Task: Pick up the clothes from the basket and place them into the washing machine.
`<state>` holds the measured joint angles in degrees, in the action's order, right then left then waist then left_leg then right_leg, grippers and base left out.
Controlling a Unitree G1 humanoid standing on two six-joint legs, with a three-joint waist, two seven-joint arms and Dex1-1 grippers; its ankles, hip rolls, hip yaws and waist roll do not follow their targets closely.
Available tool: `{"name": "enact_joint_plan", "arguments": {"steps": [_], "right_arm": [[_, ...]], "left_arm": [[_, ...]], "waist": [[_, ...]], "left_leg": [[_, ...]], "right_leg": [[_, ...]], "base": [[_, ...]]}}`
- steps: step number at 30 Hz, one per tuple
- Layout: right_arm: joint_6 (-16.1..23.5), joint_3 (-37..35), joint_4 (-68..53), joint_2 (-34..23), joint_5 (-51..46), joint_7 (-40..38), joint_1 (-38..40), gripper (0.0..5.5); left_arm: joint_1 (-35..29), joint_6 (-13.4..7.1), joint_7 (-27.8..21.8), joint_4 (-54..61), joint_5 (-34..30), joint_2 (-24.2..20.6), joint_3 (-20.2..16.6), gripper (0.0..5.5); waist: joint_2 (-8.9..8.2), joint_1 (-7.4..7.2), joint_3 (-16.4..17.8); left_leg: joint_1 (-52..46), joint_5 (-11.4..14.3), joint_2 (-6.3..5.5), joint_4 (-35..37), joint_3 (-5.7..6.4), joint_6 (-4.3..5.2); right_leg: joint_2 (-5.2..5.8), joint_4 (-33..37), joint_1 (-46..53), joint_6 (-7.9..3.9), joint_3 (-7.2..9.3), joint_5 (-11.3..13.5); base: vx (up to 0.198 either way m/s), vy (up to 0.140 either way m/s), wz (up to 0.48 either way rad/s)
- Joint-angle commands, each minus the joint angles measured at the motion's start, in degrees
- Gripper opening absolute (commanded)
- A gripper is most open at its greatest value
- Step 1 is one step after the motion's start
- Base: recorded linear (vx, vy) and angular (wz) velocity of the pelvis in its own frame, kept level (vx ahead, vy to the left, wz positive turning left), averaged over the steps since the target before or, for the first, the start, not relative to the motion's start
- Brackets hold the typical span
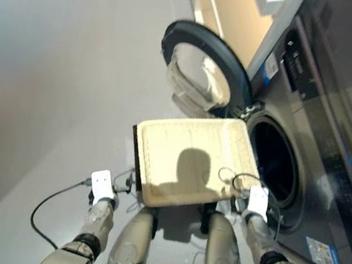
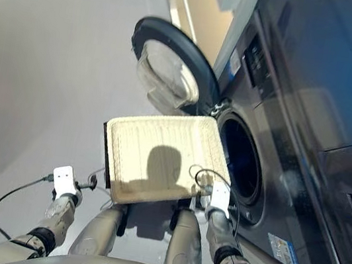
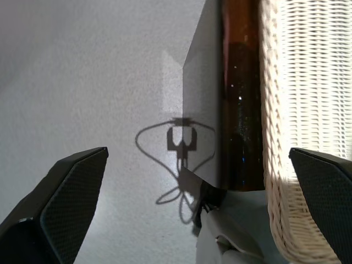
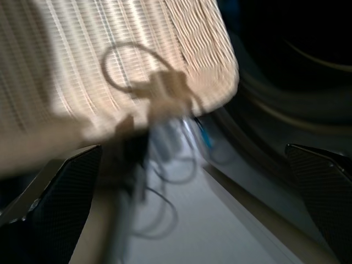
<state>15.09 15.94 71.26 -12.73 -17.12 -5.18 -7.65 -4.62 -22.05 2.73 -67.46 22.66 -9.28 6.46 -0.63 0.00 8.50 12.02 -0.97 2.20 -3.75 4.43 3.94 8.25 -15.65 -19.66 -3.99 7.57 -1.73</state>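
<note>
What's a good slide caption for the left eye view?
Empty cream-white woven basket before the dark grey washing machine, door open.

basket (image 1: pixel 188 161) left of washing machine (image 1: pixel 305 159)

grey floor (image 1: pixel 51 72), beige wall panel (image 1: pixel 232 10)

you see the cream woven basket (image 1: pixel 184 163) lying flat just beside the washing machine (image 1: pixel 317 194). the machine's drum hole (image 1: pixel 277 163) is dark, and its round glass door (image 1: pixel 195 71) is swung wide open.
</note>
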Motion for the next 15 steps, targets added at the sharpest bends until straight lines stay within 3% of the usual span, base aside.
{"name": "enact_joint_plan", "arguments": {"steps": [1,9,15], "right_arm": [[-0.1,-1.4,0.0,-0.5,3.9,0.1,-0.5,5.50],[-1.3,-2.0,1.5,-0.1,5.9,0.9,1.2,5.50],[-1.8,-1.6,1.8,0.3,6.8,1.5,1.5,5.50]], "left_arm": [[-0.5,0.2,-0.2,-1.5,-5.0,0.1,0.2,5.50],[1.9,1.5,-1.9,-3.0,-9.4,0.4,1.2,5.50],[2.3,2.1,-2.7,-3.3,-10.7,0.5,1.9,5.50]], "waist": [[-0.27,-0.35,-2.1],[-0.50,-0.42,-4.8],[-0.42,-0.18,-6.1]], "left_leg": [[-1.9,-2.2,-1.63,2.3,-3.20,1.35],[-6.6,-2.1,-0.92,3.6,-3.48,0.99],[-9.6,-1.0,-0.76,3.3,-3.40,0.61]], "right_leg": [[-0.28,10.3,3.4,-3.43,0.80,10.9],[-1.32,9.8,8.3,-3.23,0.39,9.6],[-1.49,9.4,11.2,-3.22,0.54,8.5]], "base": [[0.051,0.000,-0.015],[0.021,0.000,-0.006],[0.043,-0.004,-0.001]]}}
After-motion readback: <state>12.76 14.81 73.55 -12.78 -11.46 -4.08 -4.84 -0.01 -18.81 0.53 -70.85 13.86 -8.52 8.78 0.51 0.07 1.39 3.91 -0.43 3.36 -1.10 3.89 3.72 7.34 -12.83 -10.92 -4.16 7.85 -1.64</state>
